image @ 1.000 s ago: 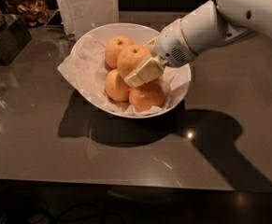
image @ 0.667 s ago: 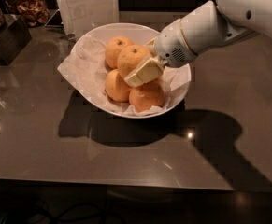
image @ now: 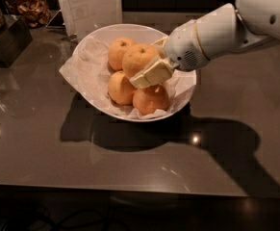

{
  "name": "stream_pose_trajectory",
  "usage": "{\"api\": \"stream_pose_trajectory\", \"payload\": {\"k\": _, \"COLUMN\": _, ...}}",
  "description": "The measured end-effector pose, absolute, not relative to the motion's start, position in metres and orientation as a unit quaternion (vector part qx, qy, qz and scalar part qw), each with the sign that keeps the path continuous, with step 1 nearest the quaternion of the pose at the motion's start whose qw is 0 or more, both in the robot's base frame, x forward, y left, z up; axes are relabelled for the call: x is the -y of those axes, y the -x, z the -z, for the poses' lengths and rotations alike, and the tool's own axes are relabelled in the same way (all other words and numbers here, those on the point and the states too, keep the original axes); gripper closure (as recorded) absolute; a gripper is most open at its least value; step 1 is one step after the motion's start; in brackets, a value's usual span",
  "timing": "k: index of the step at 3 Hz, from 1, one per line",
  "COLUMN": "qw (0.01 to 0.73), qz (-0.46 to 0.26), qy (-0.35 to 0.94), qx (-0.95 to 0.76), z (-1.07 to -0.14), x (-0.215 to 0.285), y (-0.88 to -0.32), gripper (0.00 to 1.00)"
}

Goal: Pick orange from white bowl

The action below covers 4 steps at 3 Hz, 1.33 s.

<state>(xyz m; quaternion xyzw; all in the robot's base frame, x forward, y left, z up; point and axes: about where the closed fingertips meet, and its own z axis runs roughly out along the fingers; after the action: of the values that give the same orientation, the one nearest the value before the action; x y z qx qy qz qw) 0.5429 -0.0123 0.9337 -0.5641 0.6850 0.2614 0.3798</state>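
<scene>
Though sitting right up against the lower right side of the orange (image: 135,57), gives away nothing about its grip: can't tell whether spread, pressed together or pinching. Talking about the tool (image: 144,78), on the end of a white arm (image: 211,32) stretched in from the right. Found the orange on top of the pile inside the white bowl (image: 97,36), resting on three other oranges (image: 150,100), crinkled paper lining (image: 79,66) underneath. Bowl plonked on a dark glossy worktop (image: 130,162), pale sign card (image: 94,4) just behind.

counter (image: 130,162) dark, glossy, light glints | white sign card (image: 89,6) at back; dark box (image: 7,40) far left | gripper (image: 142,80) over counter's middle
</scene>
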Motion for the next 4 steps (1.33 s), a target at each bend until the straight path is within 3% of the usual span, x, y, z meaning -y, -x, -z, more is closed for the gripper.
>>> {"api": "stream_pose_trajectory", "payload": {"k": 3, "qw": 0.533, "qz": -0.385, "qy": 0.511, "qx": -0.553, "z": -0.968, "x": -0.004, "y": -0.422, "gripper": 1.0}}
{"api": "stream_pose_trajectory", "payload": {"k": 4, "qw": 0.562, "qz": -0.365, "qy": 0.475, "qx": -0.57, "z": -0.98, "x": 0.046, "y": -0.388, "gripper": 1.0}}
